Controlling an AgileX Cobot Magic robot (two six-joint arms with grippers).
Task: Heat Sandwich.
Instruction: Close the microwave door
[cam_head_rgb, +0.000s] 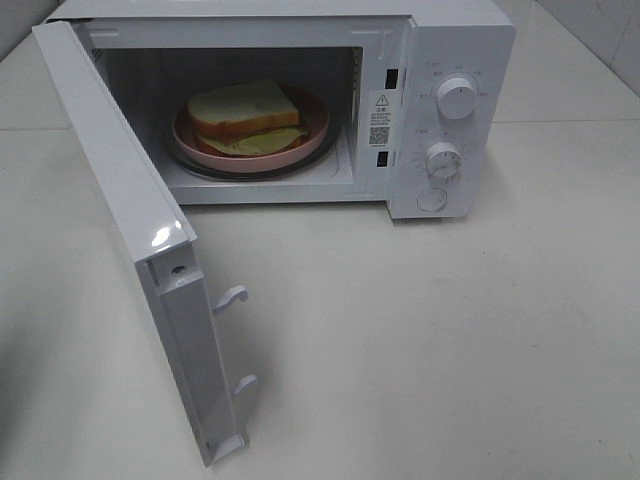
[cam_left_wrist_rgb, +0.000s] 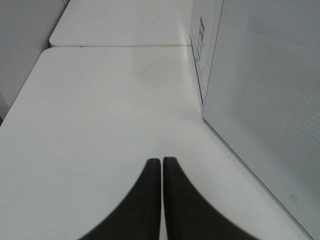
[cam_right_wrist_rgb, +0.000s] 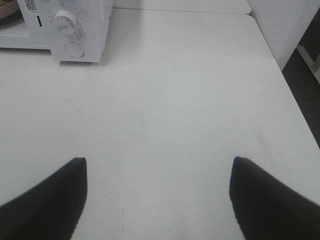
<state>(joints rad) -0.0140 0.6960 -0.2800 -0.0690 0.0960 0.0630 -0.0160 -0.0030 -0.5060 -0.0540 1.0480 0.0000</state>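
The sandwich (cam_head_rgb: 243, 110), white bread with tan crust and pale green lettuce, lies on a round pink plate (cam_head_rgb: 312, 137) inside the white microwave (cam_head_rgb: 455, 60). The microwave door (cam_head_rgb: 130, 215) stands swung wide open toward the front left. Neither gripper shows in the exterior high view. In the left wrist view my left gripper (cam_left_wrist_rgb: 162, 161) is shut with nothing between its fingers, hovering over bare table beside the door's outer face (cam_left_wrist_rgb: 270, 105). My right gripper (cam_right_wrist_rgb: 159, 165) is open and empty over the table, well away from the microwave's control panel (cam_right_wrist_rgb: 75, 30).
The microwave has two round knobs (cam_head_rgb: 458, 98) and a round button (cam_head_rgb: 432, 199) on its right panel. Two door latches (cam_head_rgb: 232, 296) stick out from the door's free edge. The white table (cam_head_rgb: 430, 340) ends at a seam and an edge (cam_right_wrist_rgb: 280, 65) on the right.
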